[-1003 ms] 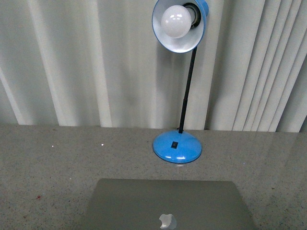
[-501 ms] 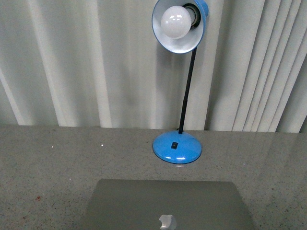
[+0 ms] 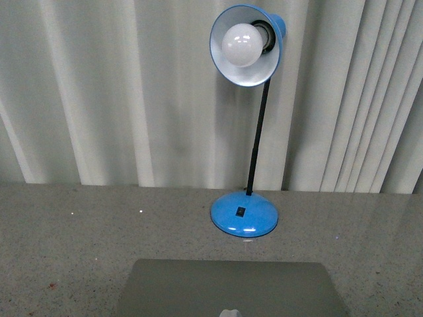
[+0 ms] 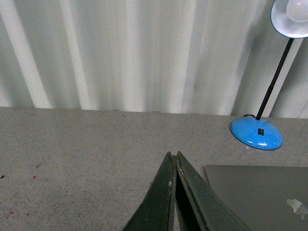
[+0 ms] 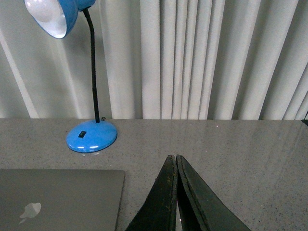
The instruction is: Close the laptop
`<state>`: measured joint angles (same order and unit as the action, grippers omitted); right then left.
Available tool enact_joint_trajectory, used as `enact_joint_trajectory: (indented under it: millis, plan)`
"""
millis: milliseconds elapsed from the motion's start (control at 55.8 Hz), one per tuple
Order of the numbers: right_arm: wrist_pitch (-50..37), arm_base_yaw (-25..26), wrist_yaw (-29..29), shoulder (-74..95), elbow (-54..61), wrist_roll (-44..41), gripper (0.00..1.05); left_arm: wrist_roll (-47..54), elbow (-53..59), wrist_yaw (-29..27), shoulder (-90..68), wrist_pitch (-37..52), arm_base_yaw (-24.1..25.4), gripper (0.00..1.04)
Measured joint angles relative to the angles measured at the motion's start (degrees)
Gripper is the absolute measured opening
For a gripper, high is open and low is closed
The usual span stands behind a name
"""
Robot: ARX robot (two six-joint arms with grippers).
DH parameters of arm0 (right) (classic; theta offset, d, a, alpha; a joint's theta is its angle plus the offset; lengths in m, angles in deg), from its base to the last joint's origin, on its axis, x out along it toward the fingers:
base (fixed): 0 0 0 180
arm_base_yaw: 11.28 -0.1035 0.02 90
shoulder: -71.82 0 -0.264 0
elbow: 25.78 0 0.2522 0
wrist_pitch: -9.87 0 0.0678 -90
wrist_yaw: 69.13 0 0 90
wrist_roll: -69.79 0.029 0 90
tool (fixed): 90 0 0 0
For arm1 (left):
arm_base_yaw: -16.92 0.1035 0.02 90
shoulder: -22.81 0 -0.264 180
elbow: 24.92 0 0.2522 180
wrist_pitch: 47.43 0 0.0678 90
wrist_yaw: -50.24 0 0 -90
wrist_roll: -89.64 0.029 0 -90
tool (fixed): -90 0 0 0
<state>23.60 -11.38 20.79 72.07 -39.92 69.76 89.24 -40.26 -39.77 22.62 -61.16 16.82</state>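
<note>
Counted on inspection: one laptop (image 3: 231,289), one blue desk lamp (image 3: 245,125) fitted with one white bulb (image 3: 239,45), one grey speckled table (image 3: 73,251), and two grippers, left gripper (image 4: 173,159) and right gripper (image 5: 173,160).

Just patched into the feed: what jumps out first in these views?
The blue desk lamp stands at the back of the grey table, its shade and white bulb facing the camera. The laptop lies in front of it, lid up, apple logo showing. Both grippers are shut, holding nothing.
</note>
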Motion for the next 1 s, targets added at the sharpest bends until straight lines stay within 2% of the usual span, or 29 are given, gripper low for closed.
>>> enact_joint_trajectory:
  millis: [54,125,269,287,358,555,591,663,1003]
  plan:
    - [0.00,0.00,0.00,-0.02,0.00,-0.04,0.04,-0.02,0.00,0.00,0.04,0.00,0.00,0.08]
    - [0.00,0.00,0.00,0.00,0.00,-0.02,0.16,0.00,0.00,0.00,0.04,0.00,0.00,0.21]
    - [0.00,0.00,0.00,0.00,0.00,-0.02,0.43,-0.02,0.00,0.00,0.04,0.00,0.00,0.46]
    - [0.00,0.00,0.00,0.00,0.00,-0.04,0.44,-0.02,0.00,0.00,0.04,0.00,0.00,0.49]
    - [0.00,0.00,0.00,0.00,0.00,-0.04,0.62,0.00,0.00,0.00,0.04,0.00,0.00,0.67]
    - [0.00,0.00,0.00,0.00,0.00,-0.02,0.96,0.02,0.00,0.00,0.04,0.00,0.00,1.00]
    - [0.00,0.00,0.00,0.00,0.00,0.00,0.99,0.11,0.00,0.00,0.04,0.00,0.00,0.98]
    - [0.00,0.00,0.00,0.00,0.00,-0.02,0.97,0.13,0.00,0.00,0.04,0.00,0.00,0.98]
    - [0.00,0.00,0.00,0.00,0.00,-0.02,0.97,0.13,0.00,0.00,0.04,0.00,0.00,0.98]
